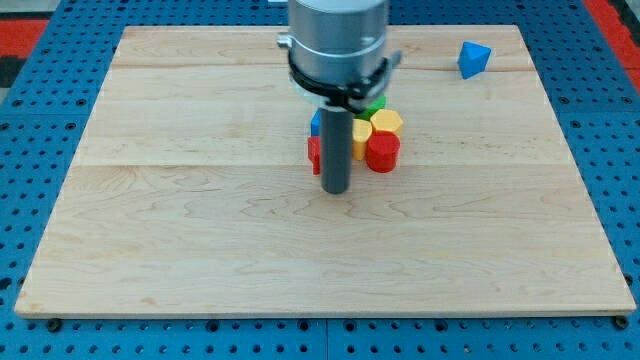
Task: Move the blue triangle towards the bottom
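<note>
The blue triangle [473, 59] lies alone near the top right corner of the wooden board [200, 220]. My tip [335, 190] rests on the board near its middle, far to the lower left of the blue triangle. The rod stands in front of a tight cluster of blocks and hides part of it.
The cluster just behind the rod holds a red block [382, 151], a yellow block [387, 122], a second yellow block [361, 134], a green block [375, 103], a blue block [316, 122] and a red block [313, 152] at the rod's left edge.
</note>
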Robot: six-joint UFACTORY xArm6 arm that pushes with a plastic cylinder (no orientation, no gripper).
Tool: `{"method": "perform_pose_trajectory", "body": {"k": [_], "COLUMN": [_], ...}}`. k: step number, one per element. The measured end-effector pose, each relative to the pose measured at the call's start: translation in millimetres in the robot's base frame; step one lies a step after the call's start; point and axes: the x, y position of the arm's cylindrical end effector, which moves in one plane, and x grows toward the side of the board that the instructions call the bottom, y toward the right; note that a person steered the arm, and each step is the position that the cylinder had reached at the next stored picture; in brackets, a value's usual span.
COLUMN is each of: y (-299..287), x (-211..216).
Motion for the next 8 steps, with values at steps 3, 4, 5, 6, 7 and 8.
{"method": "perform_pose_trajectory", "body": {"k": [3, 4, 5, 6, 7, 8], "y": [166.6, 214.6, 221.3, 131.8, 132.6, 114.2], "x": [-114.0, -193.2, -255.5, -253.0, -214.2, -249.5]}}
